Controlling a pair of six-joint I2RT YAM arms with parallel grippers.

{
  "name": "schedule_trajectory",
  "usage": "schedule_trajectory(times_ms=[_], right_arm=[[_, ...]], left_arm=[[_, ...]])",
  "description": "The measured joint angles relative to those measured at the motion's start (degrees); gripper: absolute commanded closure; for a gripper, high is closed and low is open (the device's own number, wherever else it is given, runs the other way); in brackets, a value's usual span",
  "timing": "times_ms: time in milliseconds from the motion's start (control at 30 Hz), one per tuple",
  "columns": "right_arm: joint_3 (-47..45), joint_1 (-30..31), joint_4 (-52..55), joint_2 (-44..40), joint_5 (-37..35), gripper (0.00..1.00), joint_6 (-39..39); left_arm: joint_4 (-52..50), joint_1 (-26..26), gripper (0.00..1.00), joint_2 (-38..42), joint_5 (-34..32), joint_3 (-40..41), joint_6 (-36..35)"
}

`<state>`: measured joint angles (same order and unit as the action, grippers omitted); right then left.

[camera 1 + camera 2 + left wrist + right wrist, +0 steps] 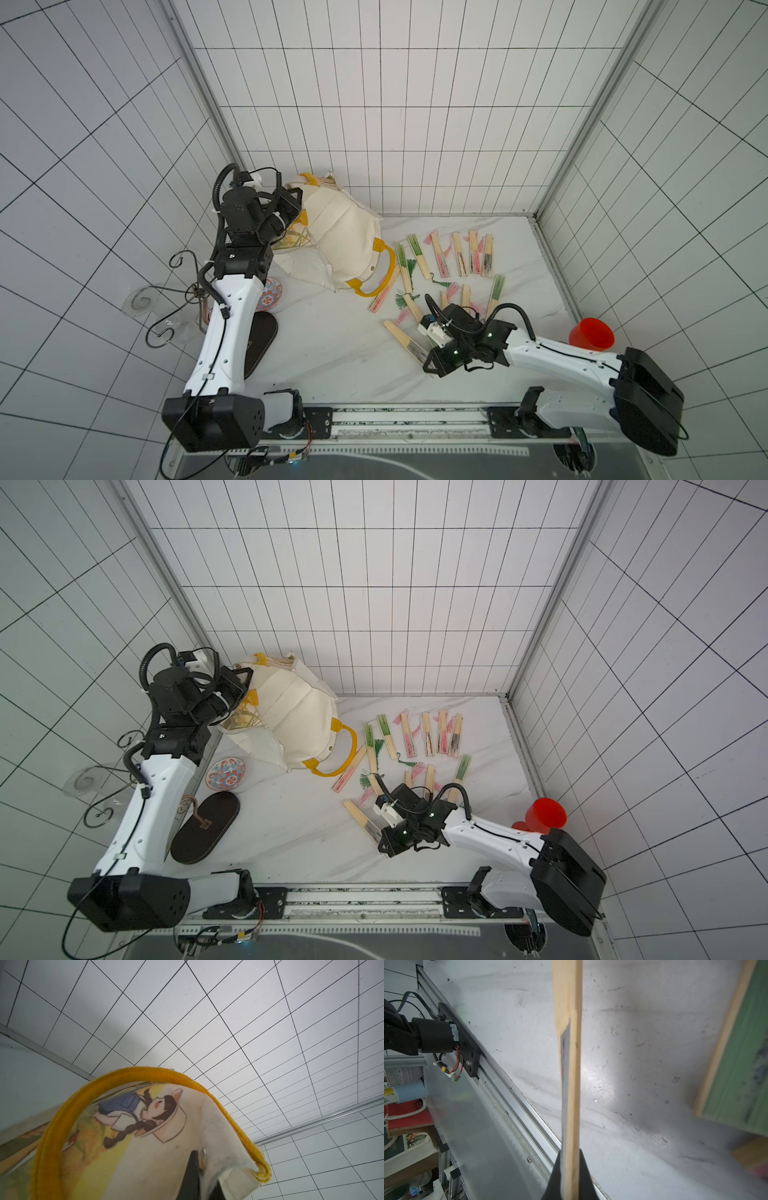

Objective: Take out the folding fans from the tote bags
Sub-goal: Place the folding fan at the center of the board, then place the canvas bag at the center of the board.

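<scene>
The cream tote bag (349, 241) (291, 721) hangs bulged at the back left of the table. My left gripper (300, 214) (202, 1167) is shut on its cloth, below the yellow handle (145, 1071). The bag's printed side (133, 1118) faces the left wrist camera. Several folding fans (457, 257) (428, 737) lie closed on the white table to the right of the bag. My right gripper (432, 363) (388, 845) (570, 1167) is shut on one pale fan (405, 338) (570, 1064) low over the table. A green fan (737, 1064) lies beside it. The bag's inside is hidden.
A red cup (592, 338) (544, 814) stands at the right edge. A patterned bowl (226, 774), a dark oval board (205, 827) and a curled wire stand (174, 299) sit by the left arm. The metal rail (407, 419) runs along the front edge.
</scene>
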<state>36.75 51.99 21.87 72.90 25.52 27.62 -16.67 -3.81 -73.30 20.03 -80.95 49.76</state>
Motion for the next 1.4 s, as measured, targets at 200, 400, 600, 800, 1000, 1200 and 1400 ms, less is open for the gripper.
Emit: schedule_trajectory(times_ms=[200,400,600,800,1000,1200,1400], right_arm=[[-0.2,0.1,-5.1,6.7,0.2,0.86,0.5],[-0.2,0.1,-5.2,8.8,-1.9,0.55,1.4],[0.0,-0.7,-1.0,4.0,-6.3,0.48,1.7],[3.1,-6.7,-0.1,-0.9,-9.6,0.47,3.1],[11.1,-9.7,-8.1,0.8,-9.9,0.49,5.4],[18.1,-9.5,-18.3,8.7,-8.8,0.46,8.1],[20.6,-8.9,-25.5,14.7,-9.8,0.42,10.3]], left_arm=[[2.8,0.0,1.00,0.0,0.6,1.5,3.0],[4.8,0.0,1.00,0.0,1.0,2.8,4.3],[7.2,0.0,1.00,0.0,1.5,6.1,5.8],[8.1,0.0,1.00,0.0,2.1,7.3,6.5],[9.6,0.0,1.00,0.0,2.2,8.3,7.3],[10.1,0.0,1.00,0.0,2.1,9.5,8.0],[11.1,0.0,1.00,0.0,2.2,9.9,8.6]])
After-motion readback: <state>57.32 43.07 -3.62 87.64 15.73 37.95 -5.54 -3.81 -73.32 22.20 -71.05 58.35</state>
